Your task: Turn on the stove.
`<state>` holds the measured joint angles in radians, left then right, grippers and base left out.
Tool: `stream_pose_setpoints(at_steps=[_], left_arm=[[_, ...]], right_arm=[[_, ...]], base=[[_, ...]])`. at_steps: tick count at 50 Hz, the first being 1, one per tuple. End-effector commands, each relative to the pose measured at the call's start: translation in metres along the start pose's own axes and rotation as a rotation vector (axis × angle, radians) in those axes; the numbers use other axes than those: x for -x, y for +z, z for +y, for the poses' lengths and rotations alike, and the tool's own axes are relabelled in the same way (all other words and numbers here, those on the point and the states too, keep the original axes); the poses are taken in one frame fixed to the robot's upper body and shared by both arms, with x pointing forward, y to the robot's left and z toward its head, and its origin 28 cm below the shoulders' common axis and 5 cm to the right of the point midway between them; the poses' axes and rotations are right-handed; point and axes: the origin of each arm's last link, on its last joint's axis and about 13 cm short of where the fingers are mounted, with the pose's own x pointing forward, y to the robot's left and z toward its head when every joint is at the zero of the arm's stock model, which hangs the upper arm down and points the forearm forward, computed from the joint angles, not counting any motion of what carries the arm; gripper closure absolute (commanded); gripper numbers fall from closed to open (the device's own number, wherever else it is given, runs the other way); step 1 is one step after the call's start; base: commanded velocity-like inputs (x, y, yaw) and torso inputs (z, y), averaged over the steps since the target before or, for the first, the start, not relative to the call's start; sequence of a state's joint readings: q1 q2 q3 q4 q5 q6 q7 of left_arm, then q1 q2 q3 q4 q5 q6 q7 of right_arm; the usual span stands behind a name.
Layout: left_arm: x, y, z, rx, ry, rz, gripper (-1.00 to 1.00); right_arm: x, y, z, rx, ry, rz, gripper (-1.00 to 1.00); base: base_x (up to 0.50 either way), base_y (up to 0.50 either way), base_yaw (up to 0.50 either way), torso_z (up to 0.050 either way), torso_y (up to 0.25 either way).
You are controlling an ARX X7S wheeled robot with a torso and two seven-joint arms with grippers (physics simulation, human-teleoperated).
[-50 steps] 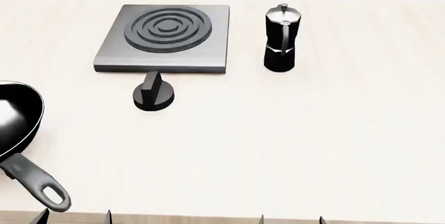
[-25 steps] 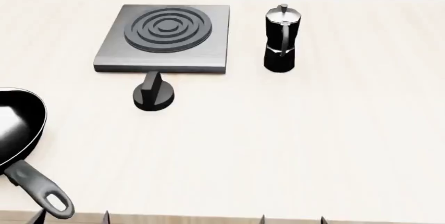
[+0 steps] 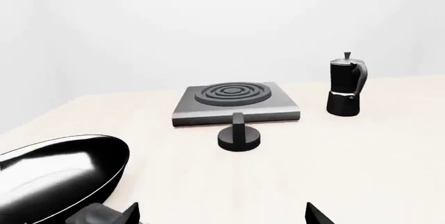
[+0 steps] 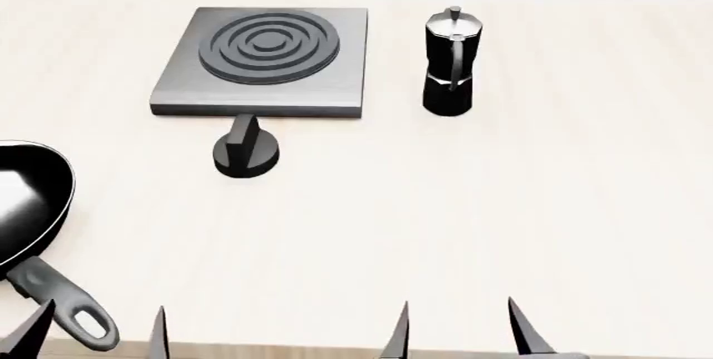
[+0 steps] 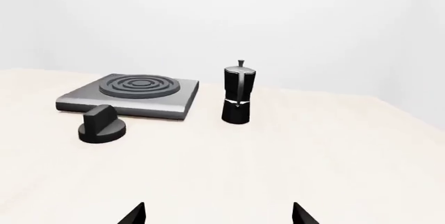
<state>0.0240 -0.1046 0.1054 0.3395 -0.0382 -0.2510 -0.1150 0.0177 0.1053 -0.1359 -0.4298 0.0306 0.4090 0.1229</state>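
Observation:
The stove [image 4: 265, 60] is a flat dark-grey square plate with raised concentric rings at the table's far left-centre. Its round black knob [image 4: 246, 152] with an upright fin stands just in front of it. Both show in the left wrist view, stove [image 3: 235, 103] and knob [image 3: 239, 135], and in the right wrist view, stove [image 5: 132, 95] and knob [image 5: 101, 125]. My left gripper [image 4: 95, 334] is open at the near edge, fingertips beside the pan handle. My right gripper [image 4: 459, 332] is open at the near edge, right of centre. Both are empty and far from the knob.
A black moka pot [image 4: 452, 63] stands right of the stove. A black frying pan [image 4: 28, 209] lies at the near left, its handle [image 4: 65, 307] pointing toward the near edge beside my left fingertips. The light wooden table [image 4: 468, 209] ends at the near edge.
Both grippers' fingertips have risen further into the head view from the near edge, moving forward over the table. The pan, stove, knob and pot have not moved since half a second ago.

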Motion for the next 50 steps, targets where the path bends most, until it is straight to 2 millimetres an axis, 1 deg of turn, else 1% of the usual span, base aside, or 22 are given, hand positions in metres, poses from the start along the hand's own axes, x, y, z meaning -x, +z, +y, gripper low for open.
stream_pose_setpoints(at_steps=[1, 10, 21, 34, 50], left_arm=[[-0.004, 0.029, 0.0, 0.015, -0.011, -0.059, -1.0], [-0.014, 0.056, 0.001, 0.017, -0.023, -0.13, -1.0], [-0.02, 0.08, 0.002, 0.023, -0.024, -0.192, -1.0], [-0.024, 0.091, 0.003, 0.022, -0.002, -0.233, -1.0], [-0.026, 0.1, 0.003, 0.038, 0.005, -0.252, -1.0]], right_arm=[[0.003, 0.036, -0.001, 0.014, 0.019, -0.072, -1.0], [0.005, 0.061, -0.009, 0.03, 0.008, -0.129, -1.0], [0.004, 0.079, -0.01, 0.023, 0.012, -0.18, -1.0], [0.005, 0.1, -0.008, 0.039, 0.03, -0.247, -1.0], [0.002, 0.11, -0.011, 0.02, 0.012, -0.291, -1.0]], base=[[0.0, 0.0, 0.0, 0.0, 0.0], [0.0, 0.0, 0.0, 0.0, 0.0], [0.0, 0.0, 0.0, 0.0, 0.0], [0.0, 0.0, 0.0, 0.0, 0.0], [0.0, 0.0, 0.0, 0.0, 0.0]])
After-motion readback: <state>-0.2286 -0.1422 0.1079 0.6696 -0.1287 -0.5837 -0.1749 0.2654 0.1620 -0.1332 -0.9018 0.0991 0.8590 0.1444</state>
